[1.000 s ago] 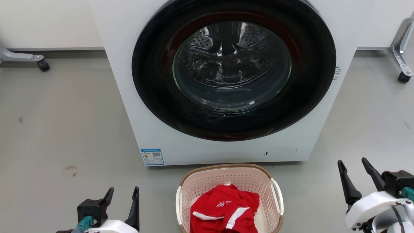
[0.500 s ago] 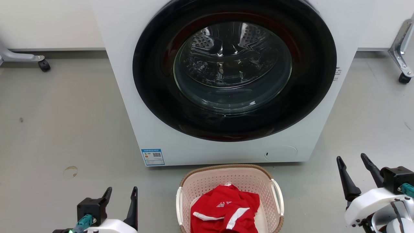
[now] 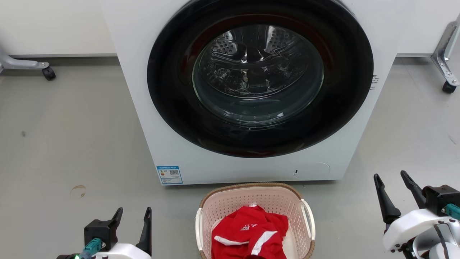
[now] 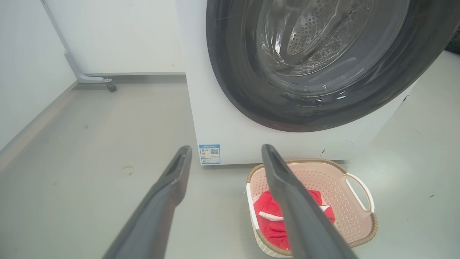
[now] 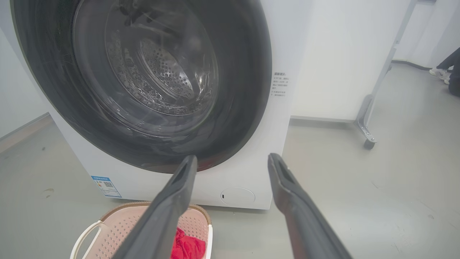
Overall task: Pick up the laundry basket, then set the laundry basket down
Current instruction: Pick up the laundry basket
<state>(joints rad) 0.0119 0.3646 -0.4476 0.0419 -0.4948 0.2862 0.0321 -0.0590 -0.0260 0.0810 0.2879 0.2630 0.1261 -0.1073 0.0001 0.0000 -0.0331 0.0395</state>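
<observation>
The laundry basket (image 3: 233, 201) stands on the floor (image 3: 72, 144), just in front of the washing machine (image 3: 143, 126) and low in the middle of the head view; the bottom edge of that view cuts off its near end. A red garment (image 3: 251, 230) with white trim lies inside it. A white handle sits on each side: the left handle (image 3: 198, 228) and the right handle (image 3: 308, 217).

Progress, as judged: the task is not begun. The basket rests on the floor and nothing touches it; the pick-up and the set-down both remain.

The left tool (image 3: 133, 212) is at the lower left, its jaws spread wide and empty. It stands apart from the left handle, with bare floor between. The right tool (image 3: 390, 176) is at the lower right, likewise spread and empty, and lies farther from the right handle.

The basket thus lies between the two tools and is held by neither. Each wrist view shows it ahead of and below its own fingers, off to the inner side.

Each tool probably has to move inward and down to its nearer handle before any lift.
</observation>
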